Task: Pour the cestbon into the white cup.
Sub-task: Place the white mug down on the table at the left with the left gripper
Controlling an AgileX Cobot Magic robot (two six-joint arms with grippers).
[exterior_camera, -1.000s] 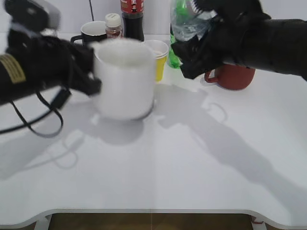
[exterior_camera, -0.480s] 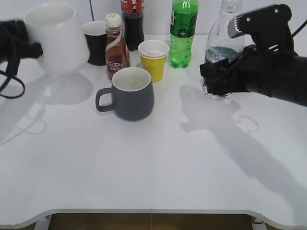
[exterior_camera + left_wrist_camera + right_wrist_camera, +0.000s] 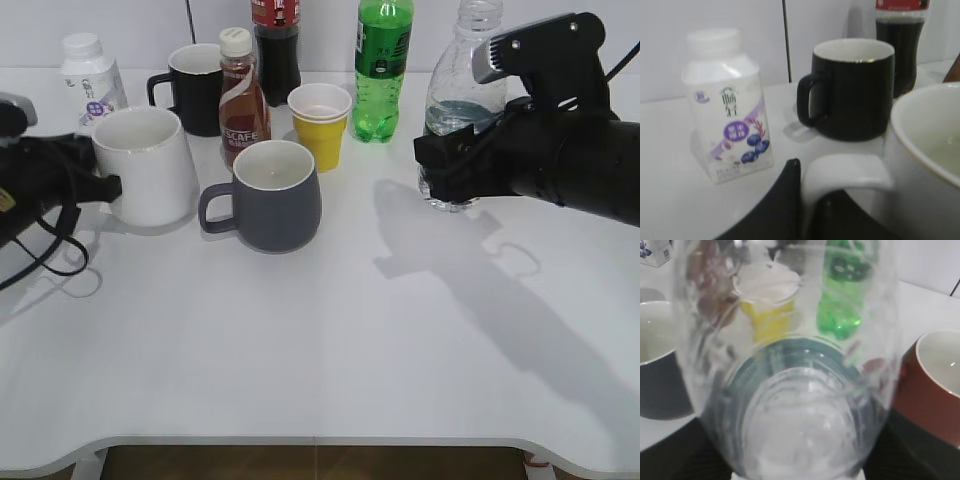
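The cestbon [image 3: 462,80] stands upright at the right of the table, with no cap showing on its neck. My right gripper [image 3: 450,165] is shut round its lower body. In the right wrist view the clear ribbed bottle [image 3: 790,390] fills the frame between the dark fingers of the gripper [image 3: 800,460]. The white cup [image 3: 145,165] is held just above the table at the left. My left gripper [image 3: 105,185] is shut on its handle. In the left wrist view the gripper [image 3: 812,202] pinches the handle [image 3: 847,170], with the cup's rim [image 3: 920,107] at the right.
A dark grey mug [image 3: 275,195] stands mid-table. Behind it are a brown coffee bottle [image 3: 240,95], a yellow paper cup [image 3: 320,120], a black mug [image 3: 195,85], a cola bottle [image 3: 277,40] and a green soda bottle [image 3: 381,70]. A yogurt bottle [image 3: 730,105] stands far left. A red mug [image 3: 935,385] is beside the cestbon.
The white cup went from mid-table height to the left and is now just above the table. The cestbon came from a tilt to upright and moved right, down onto the table.
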